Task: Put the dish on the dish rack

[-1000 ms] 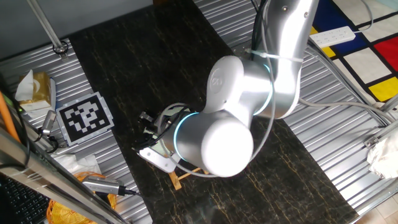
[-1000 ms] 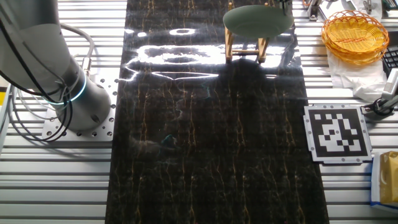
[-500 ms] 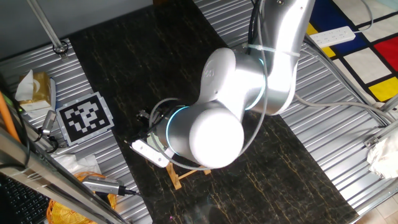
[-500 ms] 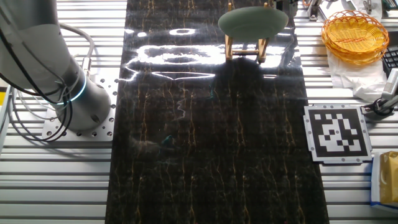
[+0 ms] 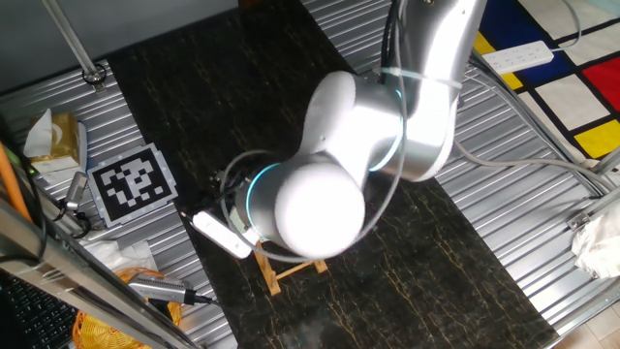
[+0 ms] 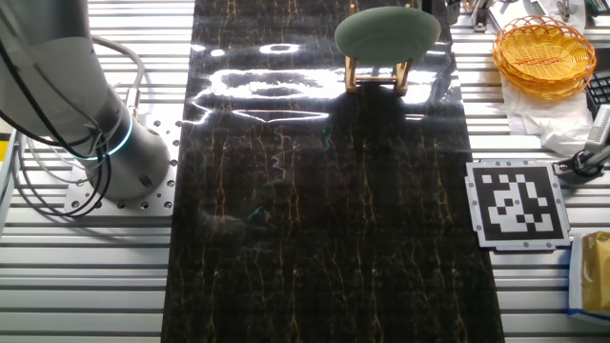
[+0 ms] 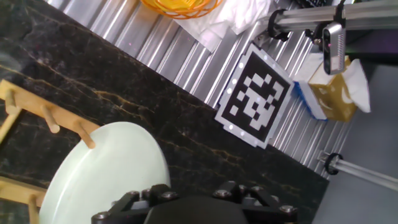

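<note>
Dish over the rack, my arm blocking most of one view.

From one fixed view, my arm's big joints (image 5: 334, 184) cover the middle of the dark mat; only an edge of the dish (image 5: 221, 233) and a foot of the dish rack (image 5: 281, 278) peek out below them, with the checkered marker (image 5: 133, 184) just beyond the rack. From the other fixed view, the dish (image 6: 387, 35) sits over the dish rack (image 6: 377, 74), the orange wire basket (image 6: 544, 55) beside the rack on crumpled white plastic; what the basket contains I cannot tell. In the hand view, the dish (image 7: 106, 171) leans against a rack peg (image 7: 87, 138), tissue box (image 7: 336, 93) past the marker (image 7: 254, 95). The gripper is open and holds nothing.
</note>
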### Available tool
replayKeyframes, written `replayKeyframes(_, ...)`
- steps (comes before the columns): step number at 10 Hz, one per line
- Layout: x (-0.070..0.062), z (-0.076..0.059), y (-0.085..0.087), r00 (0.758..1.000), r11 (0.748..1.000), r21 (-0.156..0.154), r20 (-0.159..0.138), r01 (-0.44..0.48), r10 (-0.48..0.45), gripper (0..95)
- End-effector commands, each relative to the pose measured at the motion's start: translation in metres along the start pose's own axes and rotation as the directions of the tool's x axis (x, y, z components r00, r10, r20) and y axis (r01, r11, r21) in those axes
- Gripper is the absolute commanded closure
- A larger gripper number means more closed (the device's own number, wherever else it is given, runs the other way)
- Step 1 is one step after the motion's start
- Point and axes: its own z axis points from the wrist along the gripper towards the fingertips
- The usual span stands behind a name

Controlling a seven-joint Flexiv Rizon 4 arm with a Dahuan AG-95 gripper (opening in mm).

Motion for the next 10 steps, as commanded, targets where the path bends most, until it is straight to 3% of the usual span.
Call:
replayKeyframes(1,0.0001,0.0001,0.0004,0.999,0.997,-0.062,0.009,-0.046,0.047,57.0)
replayKeyframes(2,-0.0001,0.0001,0.0006,0.998,0.994,-0.084,0.006,-0.064,0.065,57.0)
replayKeyframes(4,-0.0002,0.0001,0.0007,0.993,0.981,-0.159,-0.002,-0.114,0.115,57.0)
replayKeyframes(5,-0.0003,0.0001,0.0007,0.989,0.966,-0.212,-0.014,-0.146,0.146,57.0)
replayKeyframes(6,-0.0003,0.0001,0.0007,0.985,0.951,-0.258,-0.019,-0.171,0.172,38.0)
replayKeyframes(10,-0.0005,-0.0001,0.001,0.969,0.894,-0.375,-0.062,-0.245,0.239,38.0)
